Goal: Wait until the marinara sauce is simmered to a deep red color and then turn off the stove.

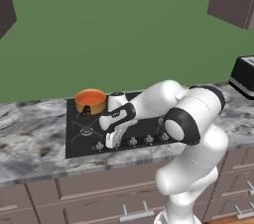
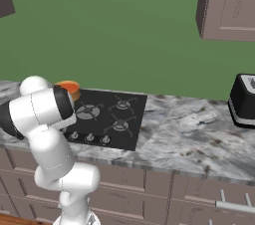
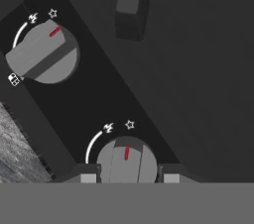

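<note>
Marinara sauce (image 1: 90, 98) orange-red in an orange pot (image 1: 92, 105) on the far left burner of the stove (image 1: 82, 139), black cooktop set into the marbled grey desk (image 1: 30, 143). Row of silver knobs along the near edge of the stove. End effector (image 1: 112, 141) reaching down at the near left of the stove, narrowed onto a knob (image 3: 126, 161) that sits between its two fingertips (image 3: 88, 178), red mark on that knob pointing up toward the star symbol. Second knob (image 3: 43, 54) just beside it, up and left in the hand view, its red mark turned up and right, past its own star. Black toaster (image 2: 243, 100) well apart at the far right of the desk. Green wall behind, brown drawers (image 1: 89, 203) below the desk
</note>
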